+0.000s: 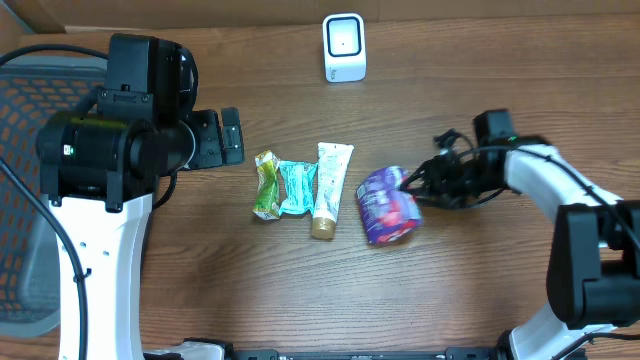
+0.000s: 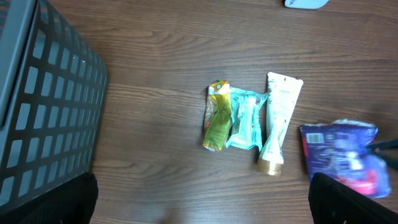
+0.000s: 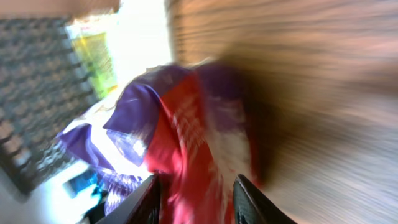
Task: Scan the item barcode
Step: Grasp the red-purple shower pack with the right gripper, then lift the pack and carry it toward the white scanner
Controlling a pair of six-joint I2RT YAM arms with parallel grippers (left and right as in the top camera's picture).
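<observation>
My right gripper (image 1: 412, 186) is at the purple snack bag (image 1: 388, 208), fingers either side of its crinkly glossy foil in the wrist view; too blurred, can't tell if it's clamped or let go. The bag lies puffed on its side just beside the white tube (image 1: 330, 180), on my right-arm side. The white boxy scanner (image 1: 344, 47) is well beyond the tube, so I judge the scan not done. Smooth tube, gold cap. On its other side, teal packet (image 1: 297, 186) then green-yellow sachet (image 1: 265, 186), flat film, touching. Left gripper (image 1: 220, 138) spread wide, empty, parked clear
</observation>
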